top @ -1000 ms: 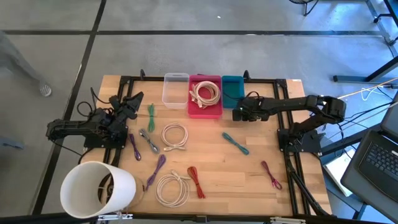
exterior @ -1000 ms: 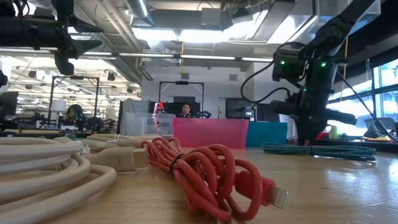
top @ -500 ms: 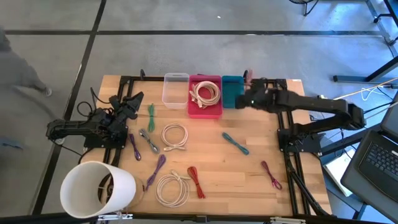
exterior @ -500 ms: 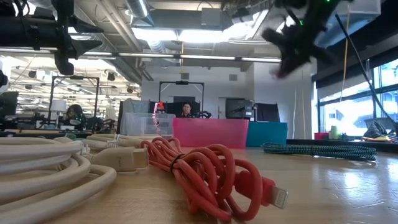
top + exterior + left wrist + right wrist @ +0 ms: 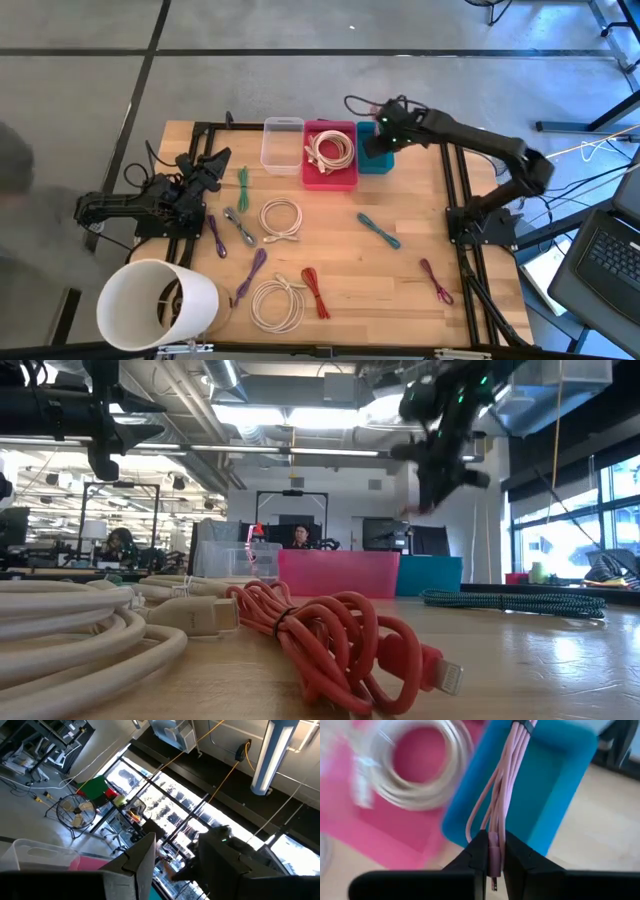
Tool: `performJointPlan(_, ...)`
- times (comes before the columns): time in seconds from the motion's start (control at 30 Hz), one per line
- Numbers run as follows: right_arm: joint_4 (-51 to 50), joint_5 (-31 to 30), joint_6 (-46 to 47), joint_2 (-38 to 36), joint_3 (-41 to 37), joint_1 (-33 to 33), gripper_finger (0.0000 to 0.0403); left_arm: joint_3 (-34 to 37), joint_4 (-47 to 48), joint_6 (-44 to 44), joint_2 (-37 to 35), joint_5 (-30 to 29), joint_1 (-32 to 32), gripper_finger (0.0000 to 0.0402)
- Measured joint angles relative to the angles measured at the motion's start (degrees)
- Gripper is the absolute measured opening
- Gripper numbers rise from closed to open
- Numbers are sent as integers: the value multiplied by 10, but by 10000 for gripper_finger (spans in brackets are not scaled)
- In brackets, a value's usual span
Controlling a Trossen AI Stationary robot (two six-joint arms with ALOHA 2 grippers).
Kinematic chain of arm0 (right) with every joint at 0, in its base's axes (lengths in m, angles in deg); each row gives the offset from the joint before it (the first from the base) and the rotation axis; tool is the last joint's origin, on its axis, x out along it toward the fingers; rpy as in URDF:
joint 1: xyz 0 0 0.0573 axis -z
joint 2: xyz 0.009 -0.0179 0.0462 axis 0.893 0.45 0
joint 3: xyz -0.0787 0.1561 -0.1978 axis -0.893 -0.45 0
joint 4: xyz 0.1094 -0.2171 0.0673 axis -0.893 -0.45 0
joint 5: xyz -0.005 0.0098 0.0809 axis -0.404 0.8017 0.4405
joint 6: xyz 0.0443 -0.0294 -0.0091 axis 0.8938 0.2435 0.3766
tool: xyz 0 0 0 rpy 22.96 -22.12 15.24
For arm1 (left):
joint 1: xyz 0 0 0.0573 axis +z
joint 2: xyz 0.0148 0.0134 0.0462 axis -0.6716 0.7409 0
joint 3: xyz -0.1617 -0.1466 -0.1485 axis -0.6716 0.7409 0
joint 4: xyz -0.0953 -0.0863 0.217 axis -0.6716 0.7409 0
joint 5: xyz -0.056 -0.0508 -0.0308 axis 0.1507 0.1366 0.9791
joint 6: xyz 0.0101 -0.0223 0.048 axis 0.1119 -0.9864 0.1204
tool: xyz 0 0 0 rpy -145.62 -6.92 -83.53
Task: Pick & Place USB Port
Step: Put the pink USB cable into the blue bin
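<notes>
Right gripper point(image 5: 490, 857) pinches a pink cable point(image 5: 506, 795) over the blue bin point(image 5: 555, 785) (pink bin point(image 5: 395, 825) beside); left gripper's point(image 5: 205, 168) state unclear

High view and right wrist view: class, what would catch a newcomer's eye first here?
The right tool hangs over the blue bin at the table's far edge, shut on a bundled pink cable dangling above it. Beside it, the pink bin holds a coiled cream cable. A big white bucket fills the near left corner.
</notes>
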Motion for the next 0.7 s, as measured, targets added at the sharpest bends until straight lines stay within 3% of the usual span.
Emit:
performJointPlan(0.37,19,66,-34,119,0,40,33,0,0,-4,0,0,0,143)
performJointPlan(0.7,34,89,-16,146,0,45,33,0,0,-4,0,0,0,143)
